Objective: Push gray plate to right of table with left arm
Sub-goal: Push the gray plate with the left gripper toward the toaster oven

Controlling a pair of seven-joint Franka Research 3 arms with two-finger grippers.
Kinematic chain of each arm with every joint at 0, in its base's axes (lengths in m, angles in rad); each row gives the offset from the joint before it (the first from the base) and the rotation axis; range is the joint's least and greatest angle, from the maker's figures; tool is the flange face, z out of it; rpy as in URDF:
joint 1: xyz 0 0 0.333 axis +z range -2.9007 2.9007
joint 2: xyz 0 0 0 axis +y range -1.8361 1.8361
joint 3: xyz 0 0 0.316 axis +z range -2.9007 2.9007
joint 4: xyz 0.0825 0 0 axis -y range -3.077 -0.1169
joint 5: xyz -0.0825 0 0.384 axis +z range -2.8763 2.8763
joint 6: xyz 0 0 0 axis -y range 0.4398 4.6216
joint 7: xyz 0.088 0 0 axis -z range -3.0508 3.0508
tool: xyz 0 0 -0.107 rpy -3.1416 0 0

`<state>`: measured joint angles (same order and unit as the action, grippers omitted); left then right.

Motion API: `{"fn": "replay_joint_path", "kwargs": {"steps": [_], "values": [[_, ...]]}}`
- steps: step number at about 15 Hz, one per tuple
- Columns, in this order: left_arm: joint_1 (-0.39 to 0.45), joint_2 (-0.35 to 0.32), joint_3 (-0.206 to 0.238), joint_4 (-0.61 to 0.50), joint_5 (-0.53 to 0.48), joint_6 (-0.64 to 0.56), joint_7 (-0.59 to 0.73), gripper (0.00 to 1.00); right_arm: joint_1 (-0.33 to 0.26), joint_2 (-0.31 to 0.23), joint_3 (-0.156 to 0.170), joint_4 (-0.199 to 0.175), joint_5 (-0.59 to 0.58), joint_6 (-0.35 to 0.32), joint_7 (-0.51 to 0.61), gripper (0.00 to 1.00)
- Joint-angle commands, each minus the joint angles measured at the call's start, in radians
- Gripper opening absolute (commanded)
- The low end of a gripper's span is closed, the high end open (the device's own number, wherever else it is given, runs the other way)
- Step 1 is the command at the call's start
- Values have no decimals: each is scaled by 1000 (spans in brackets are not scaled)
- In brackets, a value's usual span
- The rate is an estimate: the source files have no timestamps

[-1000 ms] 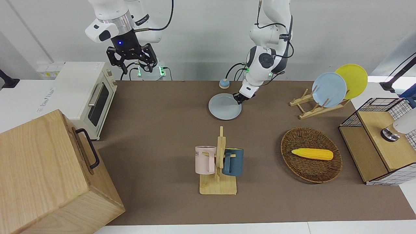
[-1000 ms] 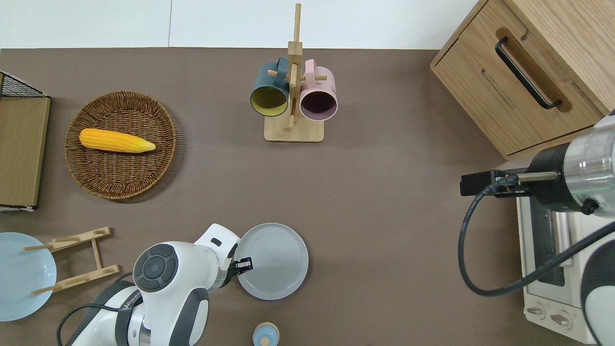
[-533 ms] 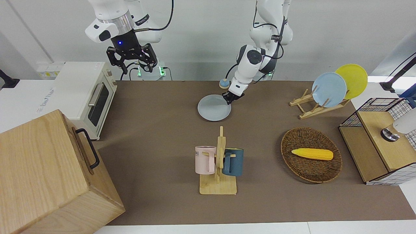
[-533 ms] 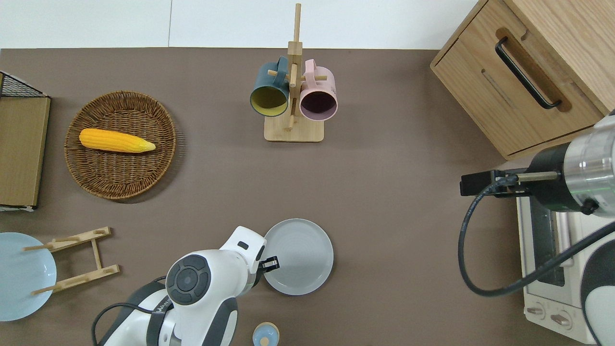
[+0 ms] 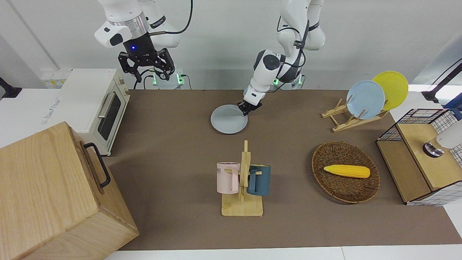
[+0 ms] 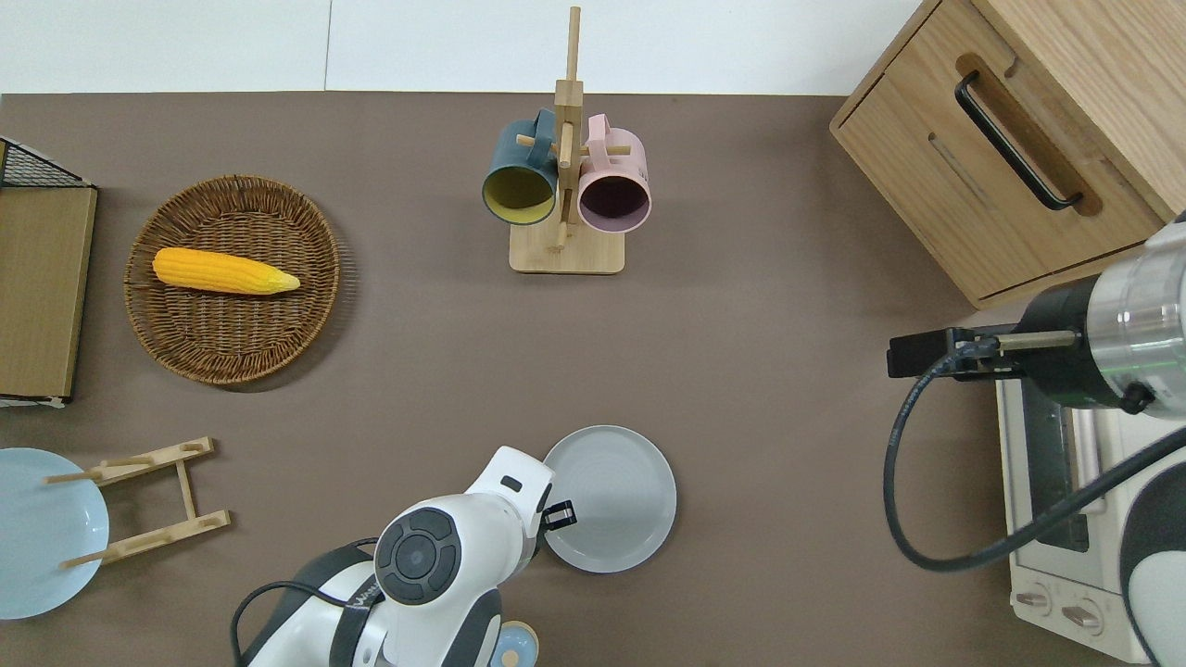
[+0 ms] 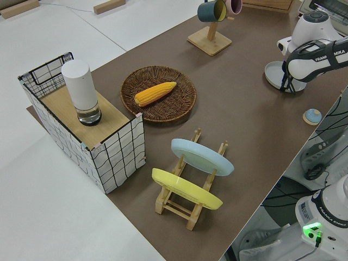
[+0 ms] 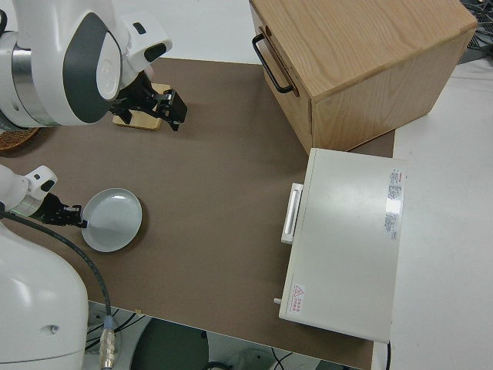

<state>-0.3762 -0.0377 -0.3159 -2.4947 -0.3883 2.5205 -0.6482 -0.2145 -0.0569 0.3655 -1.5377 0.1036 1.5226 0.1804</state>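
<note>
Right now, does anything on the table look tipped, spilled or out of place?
Nothing stands out. The small round pale gray plate lies flat on the brown table, with the left gripper at its rim. Both mugs hang on the wooden mug tree, and the yellow corn cob lies in the wicker basket.

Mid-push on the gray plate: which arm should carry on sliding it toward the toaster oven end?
Left. Its end effector is already down at the gray plate, at the rim on the side away from the toaster oven. The right arm is parked.
</note>
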Motion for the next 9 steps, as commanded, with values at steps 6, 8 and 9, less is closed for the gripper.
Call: {"fn": "replay_joint_path", "kwargs": {"steps": [6, 8, 9], "values": [[-21, 84, -57, 49, -17, 66, -99, 0, -6, 6, 3, 14, 16, -5, 2, 996], [-30, 90, -71, 74, -14, 66, -142, 0, -6, 6, 3, 14, 16, -5, 2, 996], [-30, 100, -80, 88, -11, 66, -157, 0, -6, 6, 3, 14, 16, -5, 2, 996]]}}
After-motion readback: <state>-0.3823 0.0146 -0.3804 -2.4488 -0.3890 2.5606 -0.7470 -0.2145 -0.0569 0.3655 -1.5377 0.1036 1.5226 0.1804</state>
